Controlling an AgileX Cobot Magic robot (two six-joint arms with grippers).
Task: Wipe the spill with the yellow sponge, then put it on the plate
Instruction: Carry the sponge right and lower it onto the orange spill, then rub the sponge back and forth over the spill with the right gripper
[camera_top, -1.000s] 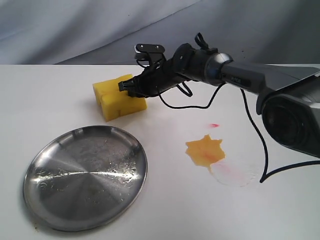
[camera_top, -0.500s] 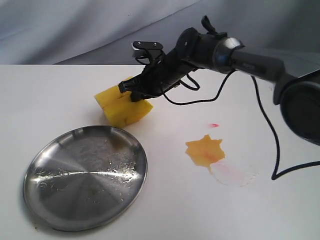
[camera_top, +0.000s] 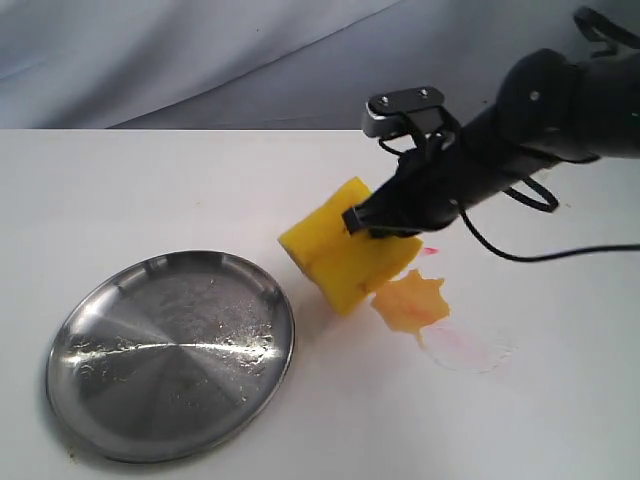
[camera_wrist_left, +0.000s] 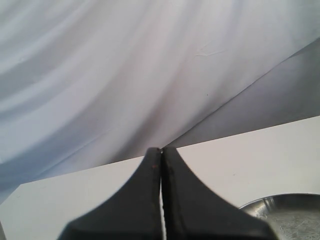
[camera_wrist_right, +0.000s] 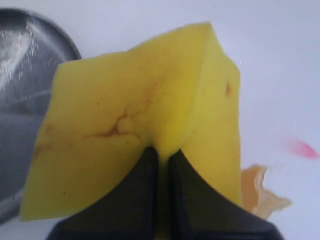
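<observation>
1. Plate (camera_top: 150, 385): one, lying at left; the left gripper (camera_wrist_left: 161, 151) away from it was pinched closed, empty.
2. Yellow sponge (camera_top: 335, 255): one, tilted in the middle, squeezed by the right gripper (camera_top: 365, 222).
3. Spill (camera_top: 410, 303): one puddle, just right of it.

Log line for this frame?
right gripper: shut on sponge | sponge: beside spill | spill: unwiped | left gripper: shut, empty | plate: no sponge

White table (camera_top: 150, 190) before a backdrop (camera_top: 150, 50) (draped, grey).
</observation>
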